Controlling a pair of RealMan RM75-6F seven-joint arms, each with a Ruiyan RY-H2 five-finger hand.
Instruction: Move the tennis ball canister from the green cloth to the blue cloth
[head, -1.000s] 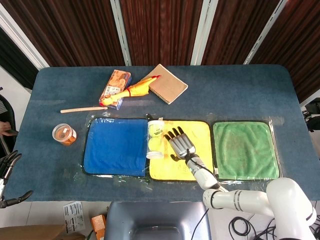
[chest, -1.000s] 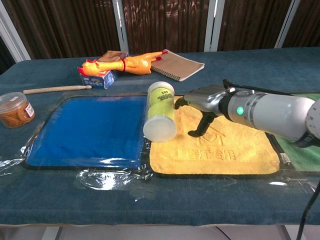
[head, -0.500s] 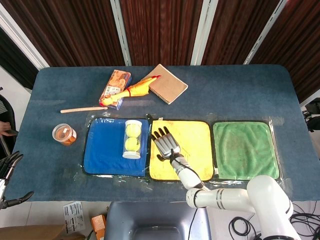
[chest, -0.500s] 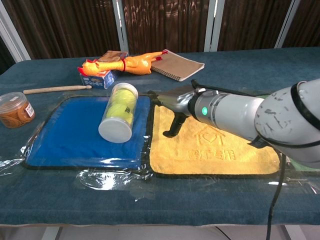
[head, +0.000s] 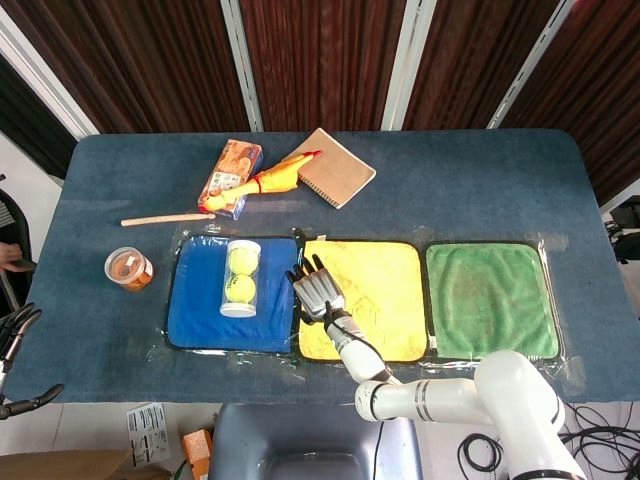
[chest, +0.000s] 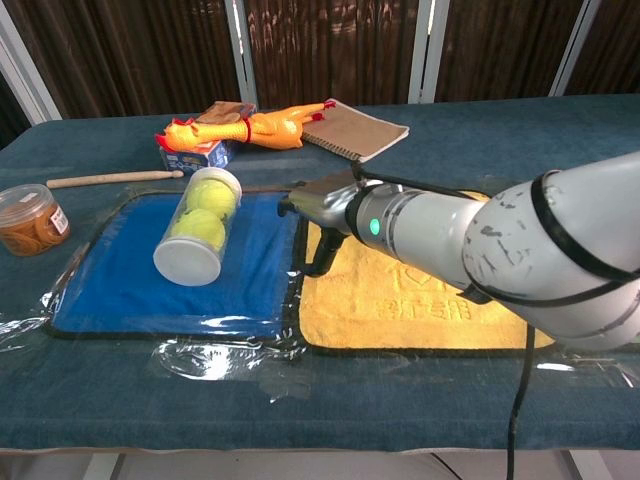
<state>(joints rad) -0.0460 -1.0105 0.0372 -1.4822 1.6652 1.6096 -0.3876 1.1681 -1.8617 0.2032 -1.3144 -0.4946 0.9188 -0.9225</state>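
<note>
The clear tennis ball canister lies on its side on the blue cloth, its white lid toward the table's front edge. My right hand hovers over the seam between the blue cloth and the yellow cloth. Its fingers are spread and hold nothing, and a gap separates them from the canister. The green cloth lies bare at the right. Only the head view shows my left hand.
A small jar stands left of the blue cloth. Behind the cloths lie a wooden stick, a snack box, a rubber chicken and a notebook.
The canister has rolled left from the edge of the yellow cloth onto the middle of the blue cloth. My right hand moved left after it and is apart from it now.
</note>
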